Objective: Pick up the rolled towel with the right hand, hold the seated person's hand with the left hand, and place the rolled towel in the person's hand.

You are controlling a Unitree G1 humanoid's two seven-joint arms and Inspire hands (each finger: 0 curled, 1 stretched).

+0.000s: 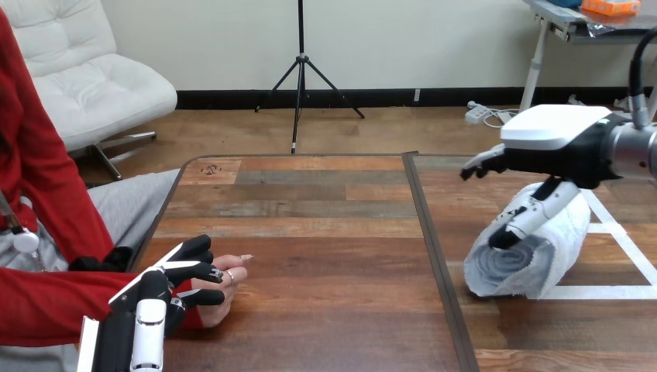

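Left hand [166,288]: fingers half open above the person's hand [231,280] near the table's [333,256] left edge. Towel [534,260]: lying rolled at the right. Right hand [554,147]: spread above it, thumb touching, not yet gripping. Judged soft, light, compressible; best grasped round its middle.

Open wooden desk [310,232] surface lies between the white-and-grey rolled towel [558,249] and the person's hand [236,272]; a dark seam [434,248] crosses it.

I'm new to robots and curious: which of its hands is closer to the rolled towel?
The right hand. It is just above the rolled towel, its thumb against the towel's front. The left hand is far across the table, fingers half open above the person's hand.
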